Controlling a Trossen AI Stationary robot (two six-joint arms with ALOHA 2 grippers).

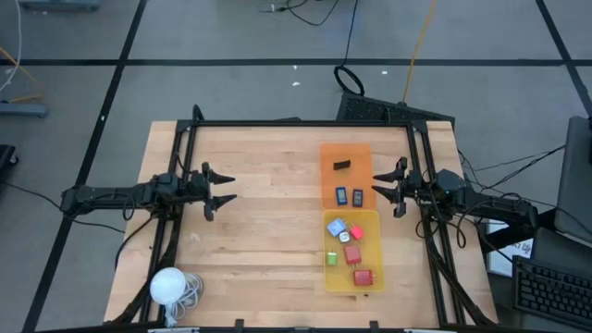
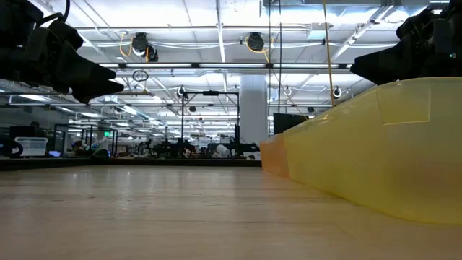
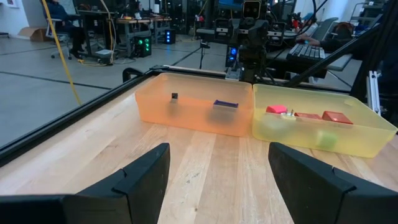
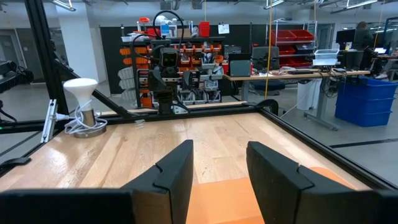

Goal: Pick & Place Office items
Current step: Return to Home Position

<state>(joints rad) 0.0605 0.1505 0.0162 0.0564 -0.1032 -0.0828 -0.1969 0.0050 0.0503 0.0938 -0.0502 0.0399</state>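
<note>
Right gripper (image 1: 377, 184), fingers apart and empty, hangs at the orange tray's (image 1: 356, 153) three o'clock edge. Left gripper (image 1: 229, 188), spread wider, sits toward the table's (image 1: 268, 231) nine o'clock. With office items (image 1: 363, 277) lying inside that and the yellow tray (image 1: 374, 254), both arms appear parked.

Office items (image 1: 352, 253): three dark in orange tray (image 1: 347, 151); red, green, light-blue in yellow tray (image 1: 373, 222).

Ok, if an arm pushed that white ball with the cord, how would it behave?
The white ball would probably tip rather than slide: the right wrist view shows a wide top on a narrower stem. Its cord lies in loose loops beside it, so it is likely floppy and may drag or snag.
</note>
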